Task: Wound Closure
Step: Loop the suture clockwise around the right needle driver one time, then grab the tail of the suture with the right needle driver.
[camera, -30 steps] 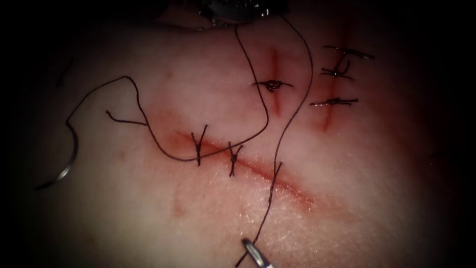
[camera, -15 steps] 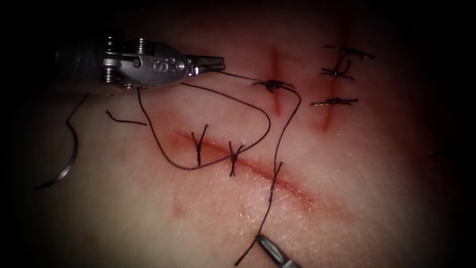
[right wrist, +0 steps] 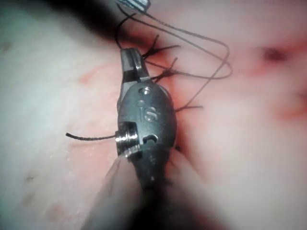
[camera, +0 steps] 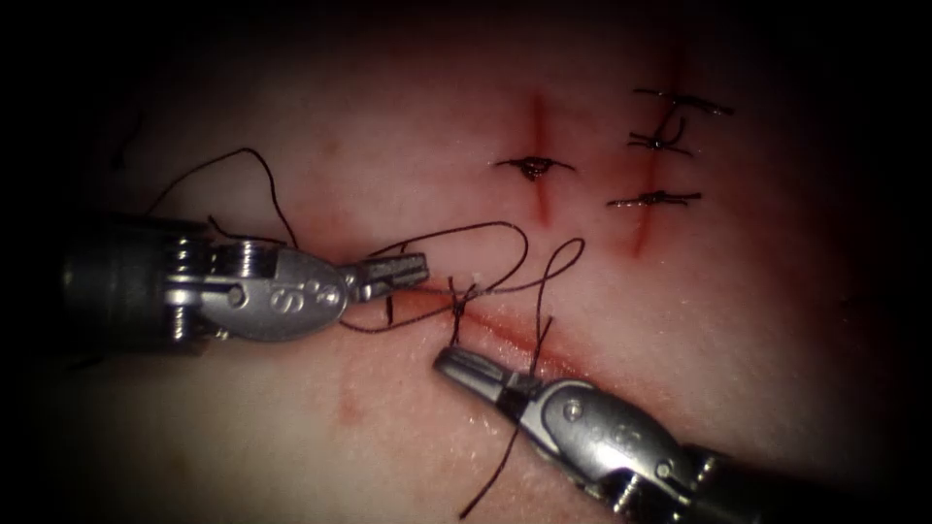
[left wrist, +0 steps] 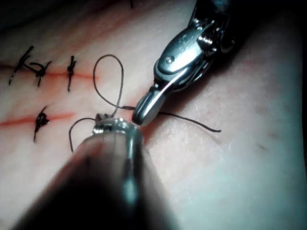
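The long slanted cut [camera: 582, 378] in the tissue carries three dark stitches [camera: 456, 311]. My left tool [camera: 413, 272] lies over the cut's left end with its jaws shut on the thread [camera: 515, 243], which loops rightward over the cut. My right tool [camera: 449, 359] comes up from below, jaws shut, its tip just under the middle stitch. It lies across the thread tail [camera: 485, 485] of the rightmost stitch. I cannot see thread between its jaws. In the left wrist view the right tool [left wrist: 141, 115] crosses that tail [left wrist: 201, 124]. The right wrist view shows the right tool [right wrist: 130, 60] beside the stitches.
Two short upright cuts lie farther back. One [camera: 539, 194] has a single knotted stitch and the other [camera: 649, 223] has three. More thread [camera: 252, 160] curls behind the left tool. Red fluid stains the tissue along the long cut.
My left tool has come down from the upper left to the cut, bringing the thread with it. My right tool has moved up from the lower edge and shut its jaws.
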### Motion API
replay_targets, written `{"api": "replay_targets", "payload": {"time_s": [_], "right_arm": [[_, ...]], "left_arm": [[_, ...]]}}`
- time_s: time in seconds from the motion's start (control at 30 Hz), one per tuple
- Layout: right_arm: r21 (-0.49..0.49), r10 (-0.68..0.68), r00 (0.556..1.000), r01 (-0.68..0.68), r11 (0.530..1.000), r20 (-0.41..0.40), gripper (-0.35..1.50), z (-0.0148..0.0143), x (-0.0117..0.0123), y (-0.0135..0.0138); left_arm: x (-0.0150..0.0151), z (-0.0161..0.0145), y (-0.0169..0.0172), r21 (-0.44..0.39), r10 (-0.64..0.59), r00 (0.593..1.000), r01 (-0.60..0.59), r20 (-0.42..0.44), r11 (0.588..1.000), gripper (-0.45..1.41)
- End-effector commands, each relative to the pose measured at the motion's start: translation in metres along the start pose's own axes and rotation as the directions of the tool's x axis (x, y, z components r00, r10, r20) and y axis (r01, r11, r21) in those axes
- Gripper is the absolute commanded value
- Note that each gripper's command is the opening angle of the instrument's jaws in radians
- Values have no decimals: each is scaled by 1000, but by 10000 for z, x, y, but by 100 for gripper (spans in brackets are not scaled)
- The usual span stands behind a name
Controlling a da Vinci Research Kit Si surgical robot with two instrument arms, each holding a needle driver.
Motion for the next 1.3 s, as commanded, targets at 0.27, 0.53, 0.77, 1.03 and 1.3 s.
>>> {"api": "replay_targets", "payload": {"time_s": [0.27,0.53,0.77,1.03,1.3], "right_arm": [[-4,21,993,-21,1000,-116,-35,15,28,16],[232,250,959,-214,949,-136,-35,30,72,26],[533,418,908,-357,767,6,-35,34,54,15],[748,366,920,-339,571,138,-35,32,25,0],[827,152,959,-284,485,240,-35,18,18,-1]], "left_arm": [[-12,-6,26,9,-29,1000,29,-12,1000,-45],[-13,4,56,-39,-59,996,57,-62,998,-45],[-17,32,56,-60,-63,995,59,-78,996,-45],[-20,59,63,-101,-55,995,47,-78,994,-45],[-27,74,57,-146,-55,994,41,-90,988,-45]]}}
